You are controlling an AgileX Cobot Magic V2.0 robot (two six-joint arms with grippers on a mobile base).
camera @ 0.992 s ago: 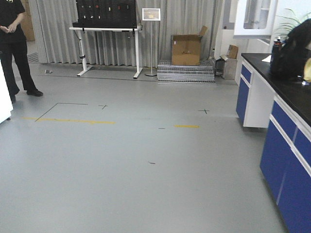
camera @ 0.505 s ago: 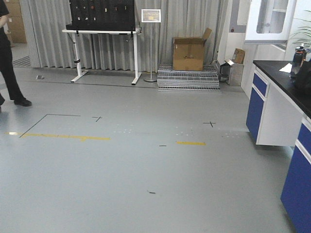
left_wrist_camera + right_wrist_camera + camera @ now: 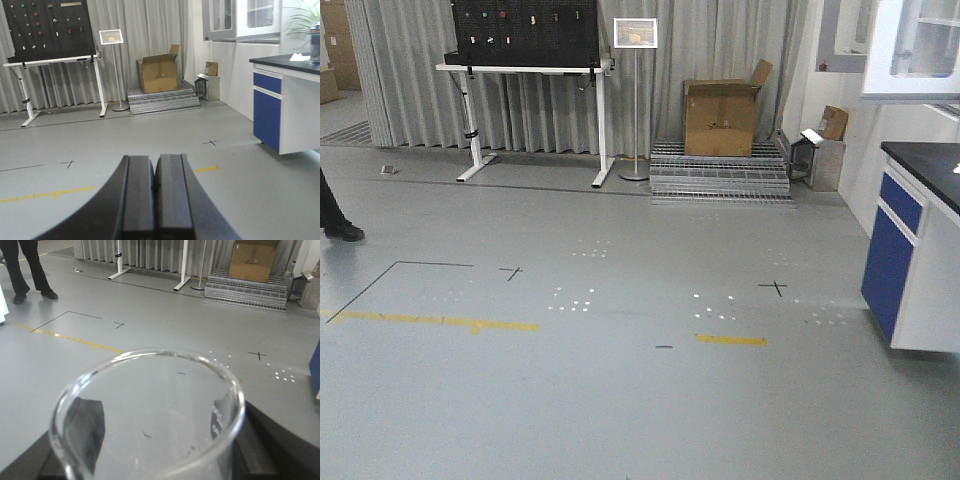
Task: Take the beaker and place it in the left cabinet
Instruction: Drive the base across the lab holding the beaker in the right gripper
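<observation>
Ahead of the beaker (image 3: 150, 415), blue counter (image 3: 892, 250) has come nearer

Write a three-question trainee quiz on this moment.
1. True or false: the left end effector is shut and empty.
2. What does the right end effector hold? A. a flask B. a beaker C. nothing
3. Fill in: the counter has ___ fronts.
Key: 1 true; 2 B; 3 blue.
</observation>
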